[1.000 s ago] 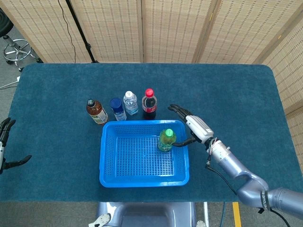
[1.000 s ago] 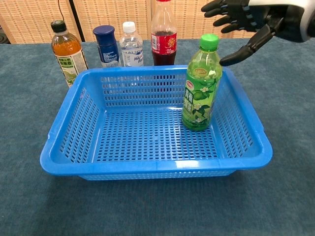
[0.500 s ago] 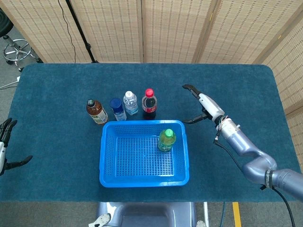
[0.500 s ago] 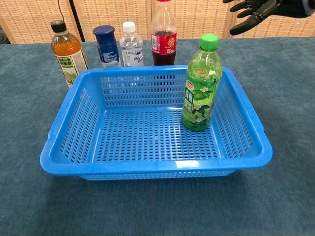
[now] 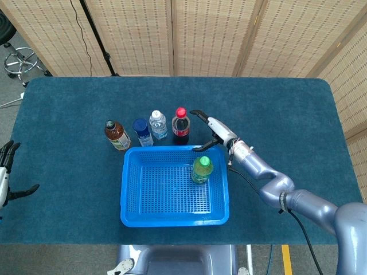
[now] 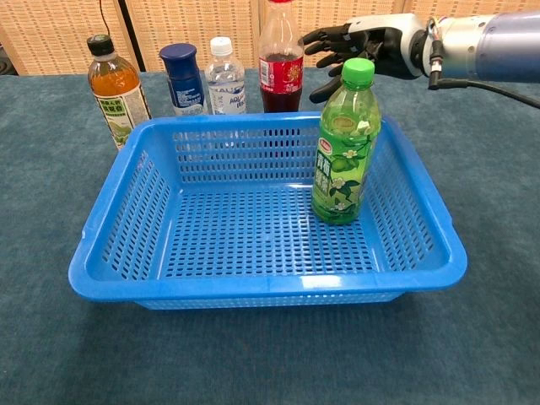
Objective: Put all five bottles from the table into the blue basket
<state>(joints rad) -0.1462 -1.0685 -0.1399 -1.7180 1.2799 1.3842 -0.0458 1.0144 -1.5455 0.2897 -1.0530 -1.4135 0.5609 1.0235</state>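
Green tea bottle (image 6: 345,143) stands upright inside the blue basket (image 6: 110,245), near its right wall. One of five is in, four to go.

The other four stand upright in a row on the table (image 5: 69,103) just behind the basket's far rim: amber tea bottle (image 5: 116,135), blue-capped bottle (image 5: 142,132), clear water bottle (image 5: 158,124), red-capped cola bottle (image 5: 180,126).

Key relation: right hand (image 5: 211,130) sits just to the right of the cola bottle, at about its upper-body height in the chest view. Fingers are spread and hold nothing; thumb and fingers form an open span facing the bottle. A small gap shows between fingertips and bottle in the head view; I see no contact. The cola's long axis is vertical, so it takes a side-on wrap, palm moving toward the robot's left.

Left hand (image 5: 7,172) is at the far left table edge, fingers apart, nothing in it, well apart from every bottle. Right hand is clearly nearer to the cola; I'd guess that's the next pick.

Risks, as I judge it: the water bottle is just beside the cola on the far side from the hand, so an overshoot could knock it. The green bottle's cap is just below the hand in the chest view; watch forearm clearance on the carry into the basket.
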